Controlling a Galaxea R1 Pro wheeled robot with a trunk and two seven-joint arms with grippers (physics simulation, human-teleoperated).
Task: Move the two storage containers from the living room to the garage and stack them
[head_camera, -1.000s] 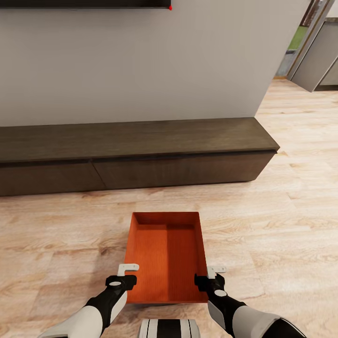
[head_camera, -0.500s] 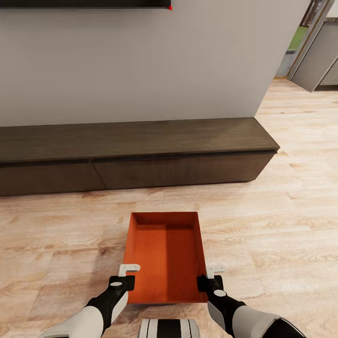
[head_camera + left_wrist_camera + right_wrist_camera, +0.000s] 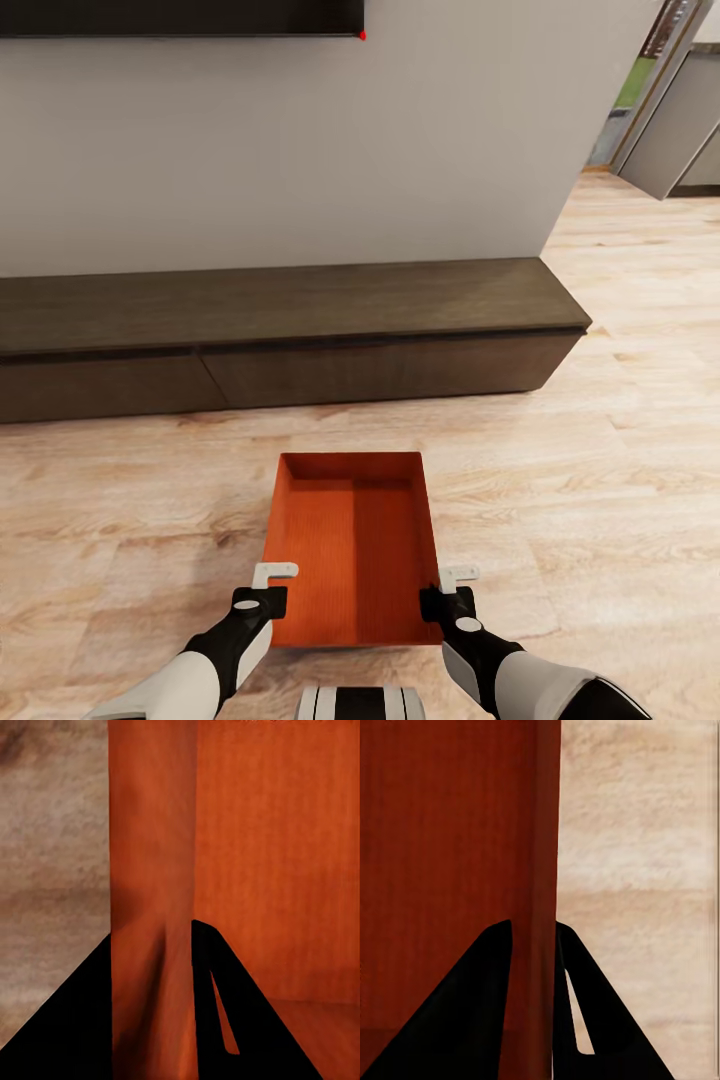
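One orange-red storage container (image 3: 354,545) held above the wood plank floor (image 3: 600,480), left gripper (image 3: 262,592) clamped on one side wall, right gripper (image 3: 447,592) clamped on the other, dark low cabinet (image 3: 290,330) seen beyond.

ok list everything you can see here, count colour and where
storage container: 1, orange-red, open-top, in front of the robot above the wood floor
TV cabinet: 1, dark brown, long and low, against the wall
TV: 1, black, bottom edge on the wall, above the cabinet
wall: 1, light grey, behind the cabinet
wood floor: light planks
left gripper: 1, black, clamped on the container's left wall
right gripper: 1, black, clamped on its right wall
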